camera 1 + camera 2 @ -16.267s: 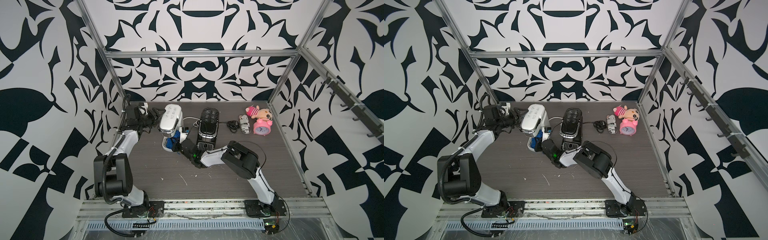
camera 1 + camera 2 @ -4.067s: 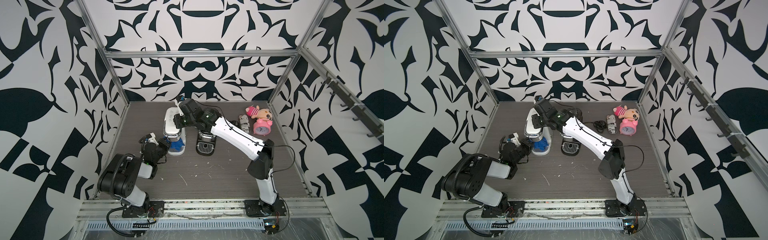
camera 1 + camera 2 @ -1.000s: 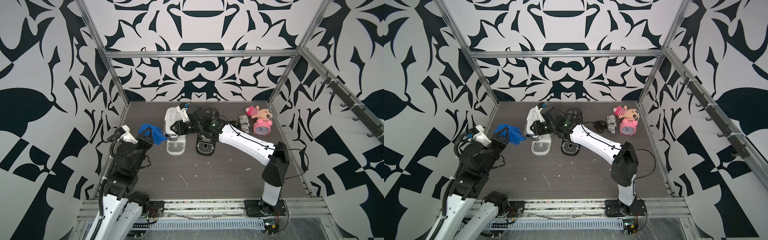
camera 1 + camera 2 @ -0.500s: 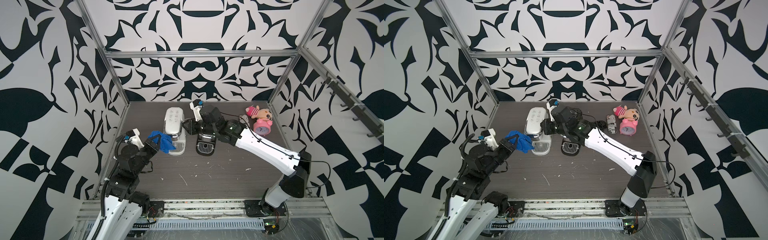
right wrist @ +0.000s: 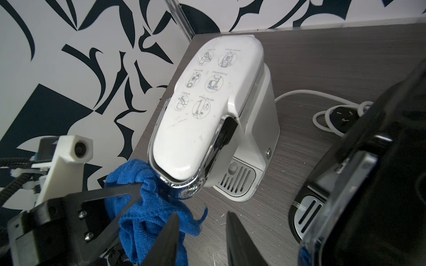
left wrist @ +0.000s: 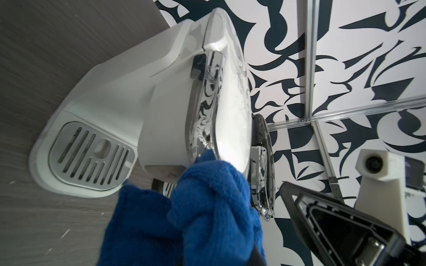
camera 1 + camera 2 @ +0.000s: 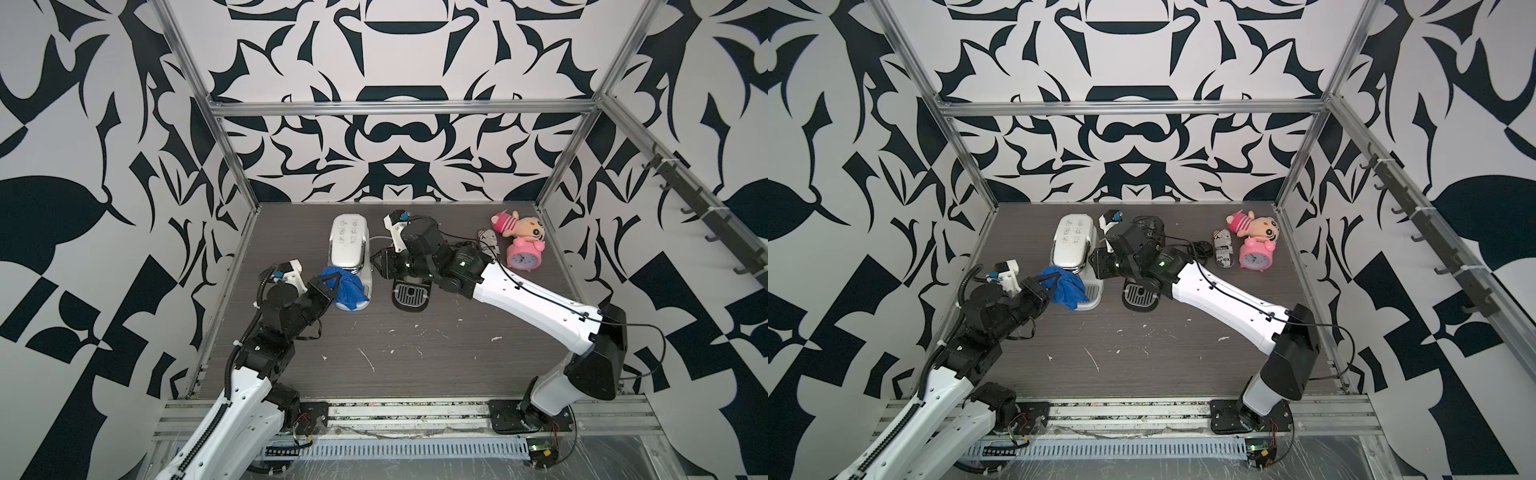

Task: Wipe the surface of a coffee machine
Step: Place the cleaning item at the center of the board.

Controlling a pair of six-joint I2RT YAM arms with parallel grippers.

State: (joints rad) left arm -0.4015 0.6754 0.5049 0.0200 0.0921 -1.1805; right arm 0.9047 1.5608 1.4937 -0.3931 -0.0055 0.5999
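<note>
The dark wood-grain counter carries everything. The white coffee machine stands upright at the far side, left of the middle, with its drip tray facing the near edge. A black coffee machine sits just to its right.

The white one looks like hard plastic with a glossy lid and a chrome lip. I would guess it is smooth, a bit slick, and light enough to skid or rock under a firm push. If it needs steadying, the square body low at the back seems safer than the lid, which looks hinged.

The blue cloth is soft and floppy. It is bunched into a wad and touches the chrome lip at the machine's near end. Gripping it by the bunched middle should keep a thick pad leading.

The left fingers are pinching that wad. The right fingers are spread with nothing between them, hovering beside the machine's right flank.
</note>
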